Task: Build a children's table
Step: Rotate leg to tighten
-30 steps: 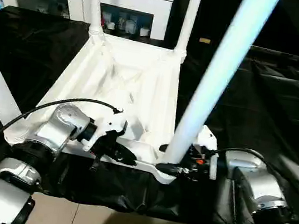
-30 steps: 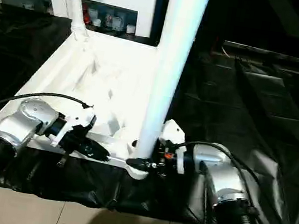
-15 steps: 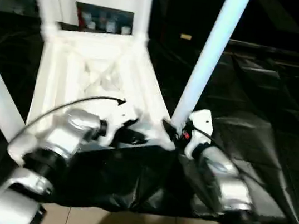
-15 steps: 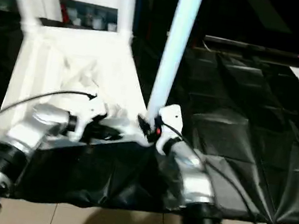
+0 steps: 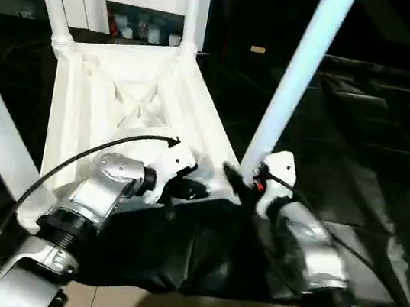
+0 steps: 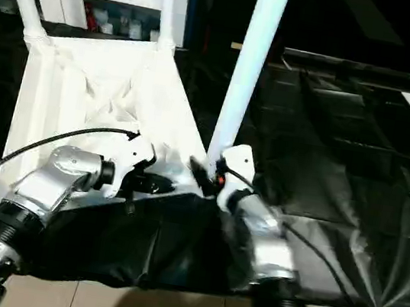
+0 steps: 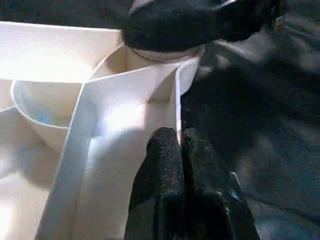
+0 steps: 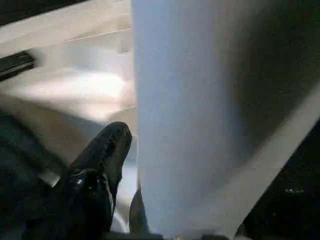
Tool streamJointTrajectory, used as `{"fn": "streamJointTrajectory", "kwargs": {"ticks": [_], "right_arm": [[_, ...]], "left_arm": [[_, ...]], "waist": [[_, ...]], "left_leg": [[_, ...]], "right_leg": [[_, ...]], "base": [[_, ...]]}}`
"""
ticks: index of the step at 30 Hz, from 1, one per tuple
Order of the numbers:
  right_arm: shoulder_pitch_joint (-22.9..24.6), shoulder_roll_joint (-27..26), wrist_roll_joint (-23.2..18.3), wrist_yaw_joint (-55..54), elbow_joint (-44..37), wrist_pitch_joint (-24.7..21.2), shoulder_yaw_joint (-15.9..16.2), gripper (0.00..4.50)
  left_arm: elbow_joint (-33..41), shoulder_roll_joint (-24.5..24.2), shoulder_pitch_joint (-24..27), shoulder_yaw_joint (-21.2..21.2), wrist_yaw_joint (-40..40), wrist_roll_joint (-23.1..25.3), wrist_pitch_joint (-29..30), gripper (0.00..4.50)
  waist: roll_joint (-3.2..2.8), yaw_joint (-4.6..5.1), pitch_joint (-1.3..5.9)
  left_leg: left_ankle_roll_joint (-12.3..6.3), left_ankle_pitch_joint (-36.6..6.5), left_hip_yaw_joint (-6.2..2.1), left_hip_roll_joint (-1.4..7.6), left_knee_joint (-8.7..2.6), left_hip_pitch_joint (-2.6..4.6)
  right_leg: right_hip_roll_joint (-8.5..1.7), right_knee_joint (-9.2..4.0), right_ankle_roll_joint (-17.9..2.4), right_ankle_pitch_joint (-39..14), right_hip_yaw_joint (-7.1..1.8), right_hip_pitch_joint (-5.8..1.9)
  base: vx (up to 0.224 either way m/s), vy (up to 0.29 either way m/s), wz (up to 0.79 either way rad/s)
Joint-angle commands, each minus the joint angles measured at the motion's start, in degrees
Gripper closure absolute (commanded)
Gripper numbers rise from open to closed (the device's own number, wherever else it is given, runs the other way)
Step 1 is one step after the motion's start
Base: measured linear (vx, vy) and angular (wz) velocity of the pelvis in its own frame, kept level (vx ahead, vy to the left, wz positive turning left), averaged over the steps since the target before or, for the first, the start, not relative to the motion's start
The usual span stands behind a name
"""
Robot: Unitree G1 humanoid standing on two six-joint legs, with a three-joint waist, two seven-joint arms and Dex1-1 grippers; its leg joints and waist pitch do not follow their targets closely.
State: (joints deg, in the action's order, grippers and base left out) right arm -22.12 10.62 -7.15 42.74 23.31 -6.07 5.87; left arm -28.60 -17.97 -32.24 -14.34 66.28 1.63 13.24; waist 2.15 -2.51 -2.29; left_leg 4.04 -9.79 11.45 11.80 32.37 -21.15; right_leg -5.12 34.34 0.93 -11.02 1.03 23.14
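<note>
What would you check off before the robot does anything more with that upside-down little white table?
1. Children's table lies top-down on the black-sheeted work table: ok.
2. All four legs stand in their corner sockets: ok for the near right leg and the two far ones; the near left socket is hidden, cannot tell.
3. Left gripper shut on the table's thin rim: ok.
4. Right gripper at the near right leg's base; firm grip: cannot tell.
5. Table edge overhanging the work table: cannot tell.
</note>
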Motion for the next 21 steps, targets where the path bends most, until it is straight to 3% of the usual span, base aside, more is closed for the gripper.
{"fn": "streamJointTrajectory", "kwargs": {"ticks": [1,4,8,11,21], "right_arm": [[1.1,2.4,-2.6,11.6,-2.2,-2.4,4.7,1.40],[1.3,6.9,-2.8,20.3,-3.7,-2.8,7.5,1.40],[0.4,10.1,-3.4,27.6,-3.1,-3.6,8.9,1.40],[-0.3,11.1,-3.5,30.6,-2.3,-3.8,9.9,1.56],[-1.3,11.3,-3.8,34.9,-1.9,-4.5,11.6,2.40]], "left_arm": [[-2.0,-0.7,0.6,-4.6,7.8,-0.1,-2.3,4.50],[-2.9,-2.8,0.0,-5.2,10.9,0.3,-3.5,4.50],[-5.3,-4.4,-1.2,-4.9,13.1,0.3,-5.7,4.50],[-7.0,-5.0,-2.3,-4.6,14.4,-0.1,-6.7,4.50],[-10.9,-5.5,-4.4,-4.5,16.8,-0.2,-9.1,4.50]], "waist": [[-0.44,-0.29,3.34],[-0.41,-0.88,3.21],[-0.39,-1.73,2.78],[-0.17,-2.28,2.83],[-0.14,-2.87,3.19]], "left_leg": [[-3.84,-9.8,-0.41,0.86,-3.02,0.59],[-4.51,-10.7,-0.30,1.13,-3.00,0.88],[-1.91,-16.5,-0.30,1.44,-3.54,1.26],[-0.69,-17.4,-0.39,1.48,-3.66,1.31],[-1.34,-13.2,-0.31,1.34,-3.28,1.03]], "right_leg": [[-1.52,-2.90,-13.9,1.9,-1.11,-2.73],[-1.68,-2.99,-14.7,0.3,-1.09,-2.65],[-1.80,-3.75,-13.7,-10.0,-1.04,-2.30],[-2.06,-3.92,-12.5,-12.9,-1.08,-2.12],[-2.04,-3.21,-13.5,-7.4,-0.98,-2.31]], "base": [[0.000,0.000,0.00],[0.000,0.000,0.00],[0.000,0.000,0.00],[0.000,0.000,0.00],[0.000,0.000,0.00]]}}
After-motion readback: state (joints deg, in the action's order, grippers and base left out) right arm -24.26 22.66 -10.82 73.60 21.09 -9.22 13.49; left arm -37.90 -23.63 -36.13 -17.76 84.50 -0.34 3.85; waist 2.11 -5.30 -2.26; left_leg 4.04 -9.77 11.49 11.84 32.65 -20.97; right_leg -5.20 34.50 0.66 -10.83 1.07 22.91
